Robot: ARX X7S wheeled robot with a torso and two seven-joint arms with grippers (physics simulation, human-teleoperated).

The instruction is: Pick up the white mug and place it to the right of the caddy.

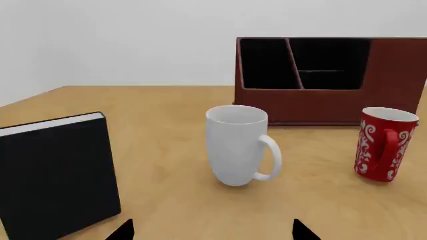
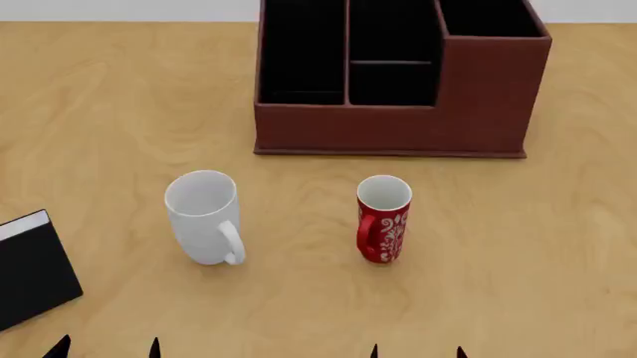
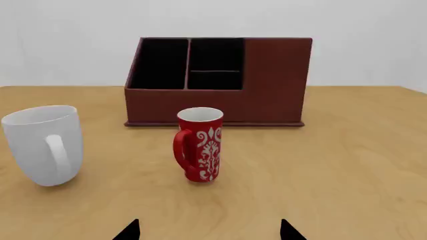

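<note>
Right now both tools are wide open and hold nothing. On the bench, the white mug (image 2: 203, 216) stands in front of the caddy (image 2: 398, 82) — left of the red mug (image 2: 383, 218). Carrying it right could knock that red mug over.

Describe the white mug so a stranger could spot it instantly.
Find the caddy, the big reddish-brown box at the table's back. Two mugs stand upright in front of it; the white mug is the left one, wider and plain glossy, unlike the slim patterned red mug.
</note>
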